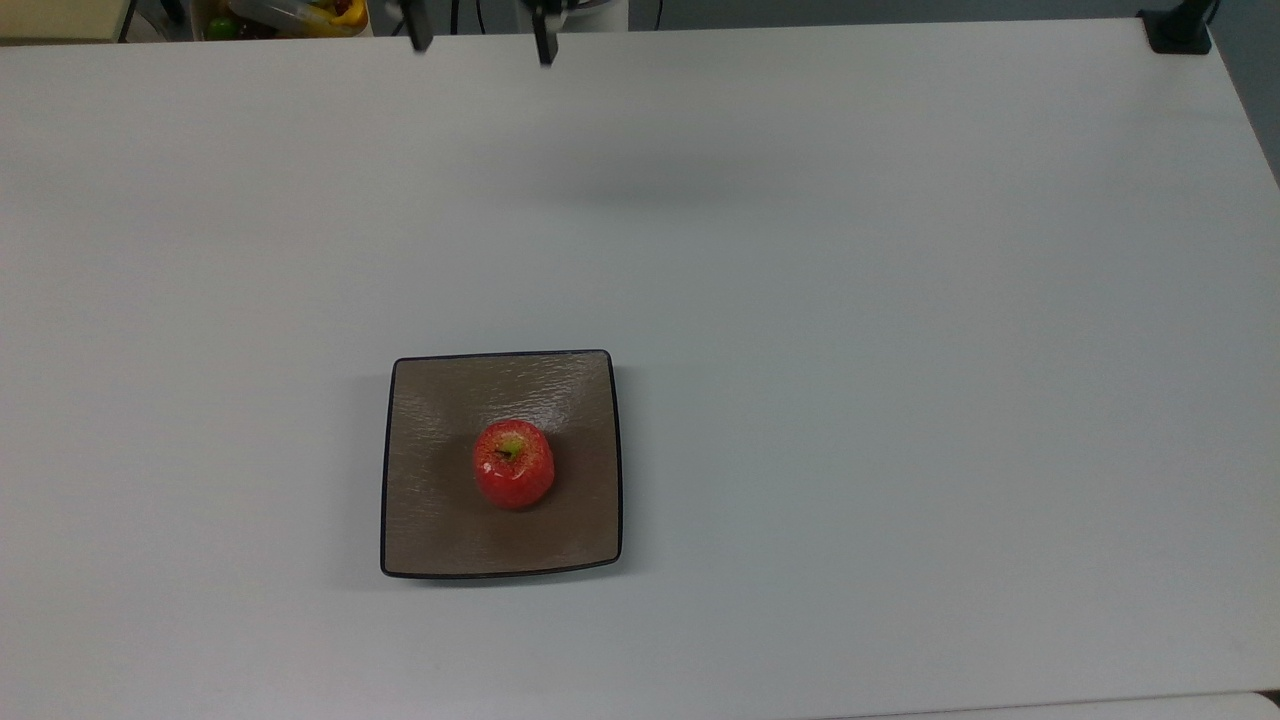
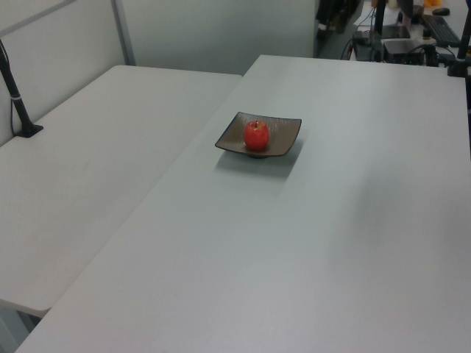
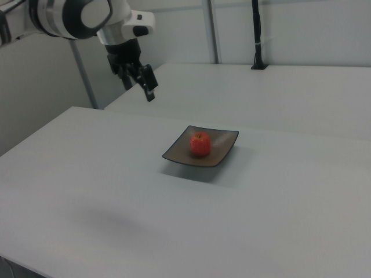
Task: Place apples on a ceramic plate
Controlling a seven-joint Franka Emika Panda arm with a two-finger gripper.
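Gripper [image 1: 478, 38] fingers spread apart, holding nothing, raised near the top view's upper edge, well apart from the plate. Small glossy red apple [image 1: 513, 464] sits stem-up near the middle of the square taupe-brown ceramic plate [image 1: 430, 530], on the white table [image 1: 900, 350].

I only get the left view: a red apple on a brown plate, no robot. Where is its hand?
Observer: In the right view the hand hangs high above the table, well off to the right view's upper left of the plate.
Visitor: Is it carrying anything?
Observer: No. In the top view its two fingers stand apart with nothing between them.
Visitor: Is the apple right way up?
Observer: Yes. From above, the apple has its stem and yellow-green patch facing up, near the plate's middle.
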